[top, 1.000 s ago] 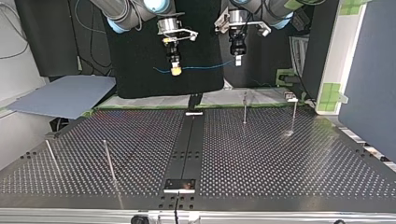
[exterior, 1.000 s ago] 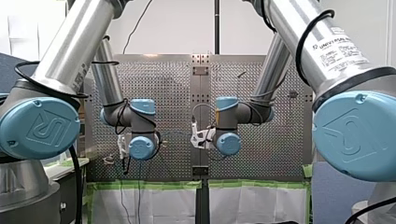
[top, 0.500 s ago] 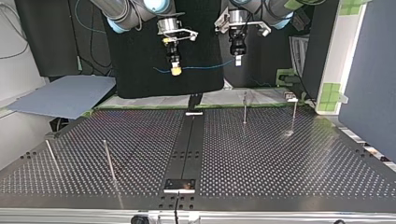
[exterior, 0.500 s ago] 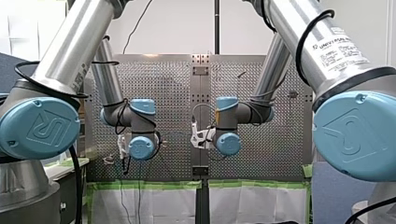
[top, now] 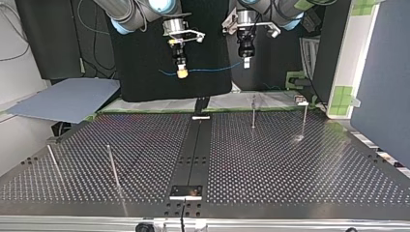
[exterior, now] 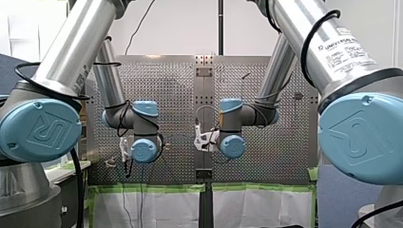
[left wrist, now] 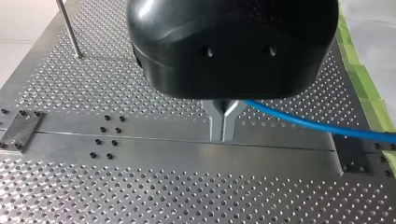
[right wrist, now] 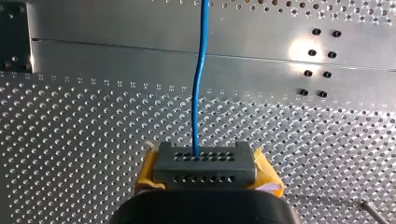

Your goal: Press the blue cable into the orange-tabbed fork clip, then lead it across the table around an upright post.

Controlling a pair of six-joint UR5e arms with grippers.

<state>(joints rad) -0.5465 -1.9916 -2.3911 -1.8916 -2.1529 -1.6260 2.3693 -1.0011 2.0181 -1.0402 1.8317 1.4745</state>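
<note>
Nothing has shifted over the past second: both arms hang motionless, high above the perforated table point(top: 290, 164), with the blue cable point(top: 212, 69) strung between them in a shallow sag, well clear of the surface. The left gripper point(top: 246, 62), at the top view's right, has its metal fingers point(left wrist: 216, 126) pinched narrow on the cable, which leaves them sideways and runs off toward the table's edge in the left wrist view. The right gripper point(top: 182, 72), at the top view's left, is likewise clamped on the strand, its yellow pads point(right wrist: 147, 175) drawn in close. In the right wrist view the cable runs straight ahead from the tip. A short tail of cable pokes out beyond the right gripper on the side away from the left one. Below, thin posts point(top: 253, 112) stand bare at both sides of the table, and the cable touches none of them. The orange-tabbed clip cannot be made out in any view, so its place on the table cannot be told. The stillness reads as a hold before the work starts, not as progress. With the cable lifted and gripped at two points, neither the pressing into the clip nor the run around a post looks to have begun. The next move would probably call for lowering the taut span toward the clip while both grips hold firm.
</note>
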